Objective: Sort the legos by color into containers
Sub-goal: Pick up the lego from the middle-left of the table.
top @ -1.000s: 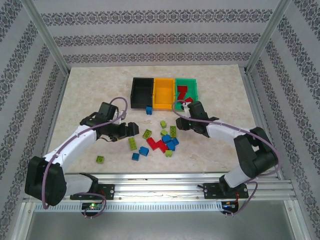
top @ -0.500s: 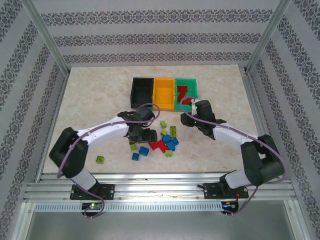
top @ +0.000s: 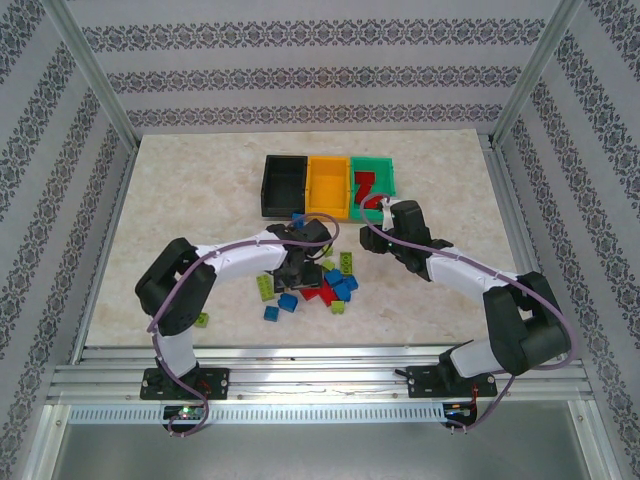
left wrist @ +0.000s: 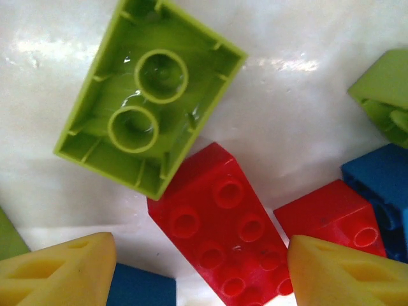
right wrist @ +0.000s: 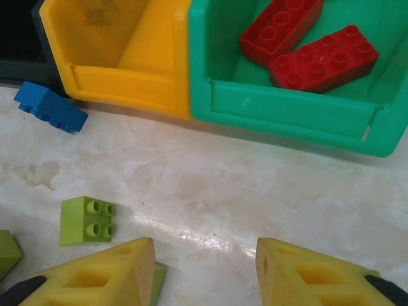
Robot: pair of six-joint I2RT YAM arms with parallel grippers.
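Observation:
My left gripper (left wrist: 201,280) stands open low over the brick pile (top: 335,283), its yellow fingertips (left wrist: 57,271) either side of a red lego (left wrist: 223,223). An upside-down lime lego (left wrist: 150,95) touches that red one, and a second red lego (left wrist: 331,217) and a blue one (left wrist: 382,188) lie to its right. My right gripper (right wrist: 204,268) is open and empty just in front of the green bin (right wrist: 287,105), which holds two red legos (right wrist: 325,60). The orange-yellow bin (right wrist: 121,57) and black bin (top: 283,184) stand left of it.
A blue lego (right wrist: 51,107) lies against the front of the black bin, and a lime lego (right wrist: 87,220) sits by my right gripper's left finger. Loose lime (top: 202,319) and blue (top: 271,313) legos lie near the left arm. The bins stand side by side, touching.
My left arm has swung right and come down over the pile, its open gripper now astride a red lego. My right gripper edged toward the green bin, then held still.

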